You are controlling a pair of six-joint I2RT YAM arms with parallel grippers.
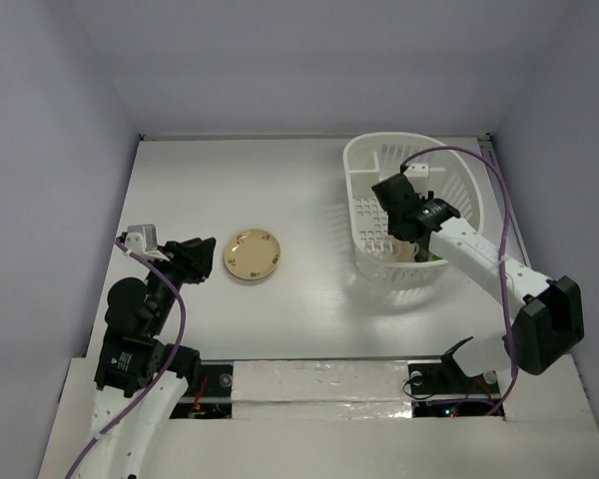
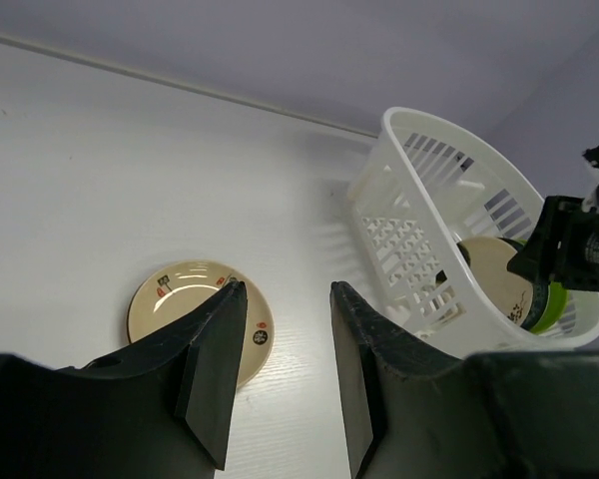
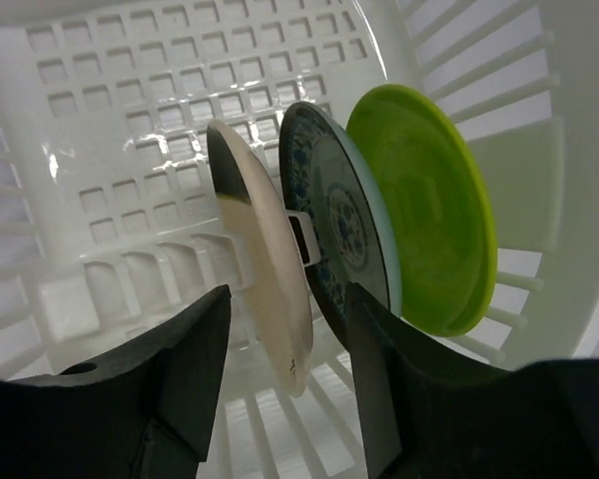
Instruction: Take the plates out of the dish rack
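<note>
Large white slotted plastic dish rack point(image 1: 369, 215) far right on counter point(image 1: 230, 180): cream round plate point(image 3: 270, 269), grey-blue patterned plate point(image 3: 339, 220), lime-green plate point(image 3: 429, 200) upright on edge, rims up for pinching. Right jaws wide apart astride cream rim, gripping nothing. Left jaws parted, empty, beside cream patterned plate point(image 1: 252, 254), flat, left.

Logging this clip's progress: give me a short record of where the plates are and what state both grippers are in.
unloaded: cream patterned plate, flat on table, left of dish rack
in rack: three seen upright: beige plate, grey-blue plate, lime green plate
left gripper: open, empty, beside the cream patterned plate
right gripper: open, inside dish rack, one finger either side of beige plate
</note>
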